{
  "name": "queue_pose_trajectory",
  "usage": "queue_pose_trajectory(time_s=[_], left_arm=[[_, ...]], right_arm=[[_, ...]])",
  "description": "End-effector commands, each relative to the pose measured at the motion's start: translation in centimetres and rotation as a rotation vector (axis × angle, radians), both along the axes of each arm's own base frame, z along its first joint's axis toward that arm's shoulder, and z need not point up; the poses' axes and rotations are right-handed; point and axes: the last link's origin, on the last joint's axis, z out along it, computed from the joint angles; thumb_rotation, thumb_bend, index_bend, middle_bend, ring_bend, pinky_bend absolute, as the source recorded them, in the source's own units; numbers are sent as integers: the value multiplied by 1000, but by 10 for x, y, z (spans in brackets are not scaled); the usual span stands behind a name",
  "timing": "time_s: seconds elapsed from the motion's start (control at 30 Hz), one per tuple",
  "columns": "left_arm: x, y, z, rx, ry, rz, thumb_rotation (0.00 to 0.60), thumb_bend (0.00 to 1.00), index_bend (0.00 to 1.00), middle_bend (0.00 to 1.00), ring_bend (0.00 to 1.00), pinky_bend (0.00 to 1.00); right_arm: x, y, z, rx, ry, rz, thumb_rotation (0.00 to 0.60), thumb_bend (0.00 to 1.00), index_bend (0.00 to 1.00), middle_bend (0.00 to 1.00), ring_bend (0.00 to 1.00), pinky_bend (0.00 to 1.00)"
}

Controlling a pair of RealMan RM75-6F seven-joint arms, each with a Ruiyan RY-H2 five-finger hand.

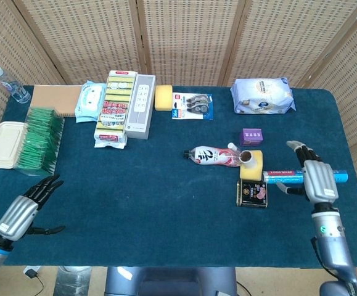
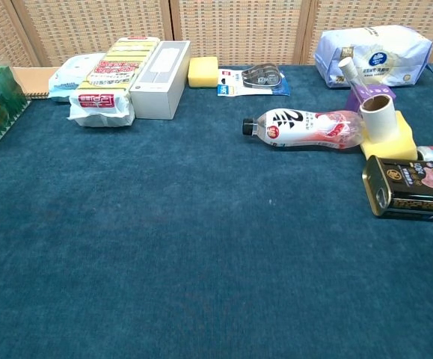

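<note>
My right hand (image 1: pixel 317 175) hovers open near the table's right edge, over the blue and red tube (image 1: pixel 289 178), holding nothing. Left of it lie a dark tin (image 1: pixel 251 193), a yellow sponge (image 1: pixel 252 165) with a cardboard roll (image 2: pixel 379 116) on it, a pink-labelled bottle (image 1: pixel 212 156) on its side and a purple box (image 1: pixel 251 135). My left hand (image 1: pixel 25 209) is open at the front left corner, with the green-filled tray just beyond its fingertips. The chest view shows neither hand.
Along the back stand a white wipes pack (image 1: pixel 262 95), a tape pack (image 1: pixel 192 105), a yellow sponge (image 1: pixel 163 97), a white box (image 1: pixel 140 105), sponge packs (image 1: pixel 115 108) and a blue wipes pouch (image 1: pixel 90 100). A green-filled tray (image 1: pixel 39 139), a lidded container (image 1: pixel 4 143) and a water bottle (image 1: pixel 8 84) sit left.
</note>
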Motion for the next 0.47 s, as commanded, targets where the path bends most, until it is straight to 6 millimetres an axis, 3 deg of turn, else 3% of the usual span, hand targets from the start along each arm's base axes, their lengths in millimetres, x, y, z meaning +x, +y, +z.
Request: queue_pose_trajectory(time_s=[0.03,0.27,0.47], left_arm=[[3,7,7,20,-5,-12,446,0,9,2,30,170],[5,11,14,28,-13,-23,448,0,9,2,30,170],[3,9,21,49,-43,-14,449,0,8,2,30,171]], right_arm=[[-8,42,-4,-3,-15,-4,600,70,152,174,183,271],[-17,89,-10,-45,-13,-20,600,70,159,180,183,271],[-21,114,-8,-68,-8,-23,600,70,166,186,184,271]])
